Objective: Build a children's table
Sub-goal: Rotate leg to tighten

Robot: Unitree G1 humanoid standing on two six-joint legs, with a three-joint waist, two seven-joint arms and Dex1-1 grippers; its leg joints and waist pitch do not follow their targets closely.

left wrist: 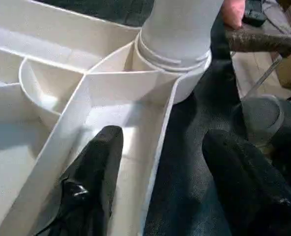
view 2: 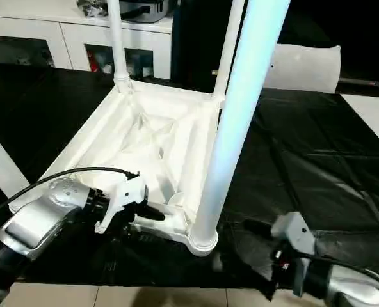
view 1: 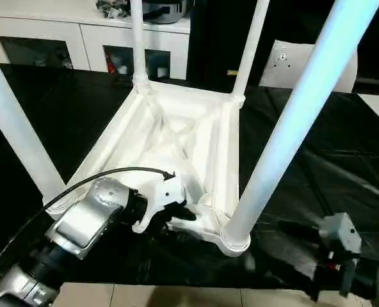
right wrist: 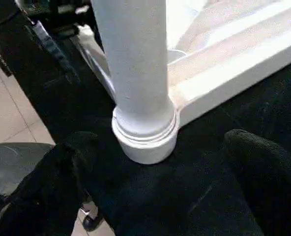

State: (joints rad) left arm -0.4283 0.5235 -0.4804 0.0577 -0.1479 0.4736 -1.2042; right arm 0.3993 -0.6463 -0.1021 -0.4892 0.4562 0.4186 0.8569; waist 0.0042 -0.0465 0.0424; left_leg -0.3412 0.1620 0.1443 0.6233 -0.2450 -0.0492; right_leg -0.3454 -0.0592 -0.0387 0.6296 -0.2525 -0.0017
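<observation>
The table [view 1: 177, 137] lies upside down on the bench [view 1: 317, 147], which is covered with black sheeting. Its ribbed underside faces up, and 4 legs stand upright in the corner sockets.

The left gripper [view 1: 177, 214] sits at the near rim of the table, just beside the near right leg [view 1: 292, 121]. In the left wrist view its 2 fingers [left wrist: 94, 172] are spread apart and straddle the rim wall: 1 finger lies inside the table's underside, the other over the black sheeting outside. The fingers are released and grasp nothing. The socket of the near right leg stands just ahead of the fingers.

The right gripper [view 2: 260, 230] is low over the bench, near the same corner socket [right wrist: 145, 137] and on its outer side. In the right wrist view its 2 fingers [right wrist: 263, 172] are spread wide, 1 on each side of the leg base, with clear space between them and the socket. They are released and hold nothing.

White cabinets [view 1: 80, 38] stand beyond the bench. Light floor tiles [view 1: 177, 295] show at the near edge.
</observation>
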